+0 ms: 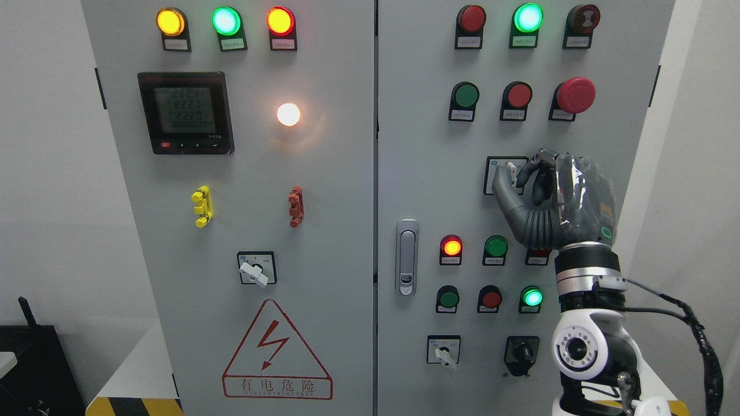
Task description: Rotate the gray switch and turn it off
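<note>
The gray rotary switch [511, 169] sits on a dark square plate in the middle of the cabinet's right door, and its pale knob points roughly upward. My right hand [516, 177] comes up from the lower right and covers most of the plate. The thumb [500, 190] lies at the knob's left and the curled index finger [529, 167] at its right, so the hand is shut on the knob. No left arm shows in the head view.
Below the hand are red and green lamps and buttons [496, 247], a second gray switch [444, 351] and a black selector [521, 349]. A red mushroom button [574, 95] is above. The door handle [407, 257] is to the left. The left door carries a meter [185, 112] and another switch [256, 269].
</note>
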Available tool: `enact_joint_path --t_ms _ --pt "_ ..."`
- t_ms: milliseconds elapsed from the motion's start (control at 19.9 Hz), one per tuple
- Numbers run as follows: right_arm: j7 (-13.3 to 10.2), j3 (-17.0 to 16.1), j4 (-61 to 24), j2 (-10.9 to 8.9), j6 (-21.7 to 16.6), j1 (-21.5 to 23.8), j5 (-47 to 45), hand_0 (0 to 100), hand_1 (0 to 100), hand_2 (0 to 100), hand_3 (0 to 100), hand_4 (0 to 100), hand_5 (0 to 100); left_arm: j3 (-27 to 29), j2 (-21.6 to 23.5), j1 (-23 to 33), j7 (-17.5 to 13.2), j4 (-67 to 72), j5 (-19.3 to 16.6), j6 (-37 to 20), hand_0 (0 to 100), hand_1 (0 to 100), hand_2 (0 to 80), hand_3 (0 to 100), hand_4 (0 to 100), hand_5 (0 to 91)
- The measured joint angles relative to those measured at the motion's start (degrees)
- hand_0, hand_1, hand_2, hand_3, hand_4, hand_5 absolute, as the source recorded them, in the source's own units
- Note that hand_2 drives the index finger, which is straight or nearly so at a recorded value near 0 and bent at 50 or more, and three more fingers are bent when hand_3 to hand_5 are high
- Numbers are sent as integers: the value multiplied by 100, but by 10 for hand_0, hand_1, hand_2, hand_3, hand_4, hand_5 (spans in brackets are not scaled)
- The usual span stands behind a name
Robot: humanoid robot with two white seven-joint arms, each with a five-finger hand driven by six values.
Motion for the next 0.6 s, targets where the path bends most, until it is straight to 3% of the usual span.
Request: enact_joint_path --t_ms 401,602 --pt "10 1 2 0 2 0 -1 568 375 706 1000 931 1000 0 0 0 0 0 0 0 120 389 0 0 0 0" --pt "14 1 2 0 2 -3 -9 420 385 707 1000 930 1000 0 0 0 0 0 0 0 120 389 0 0 0 0"
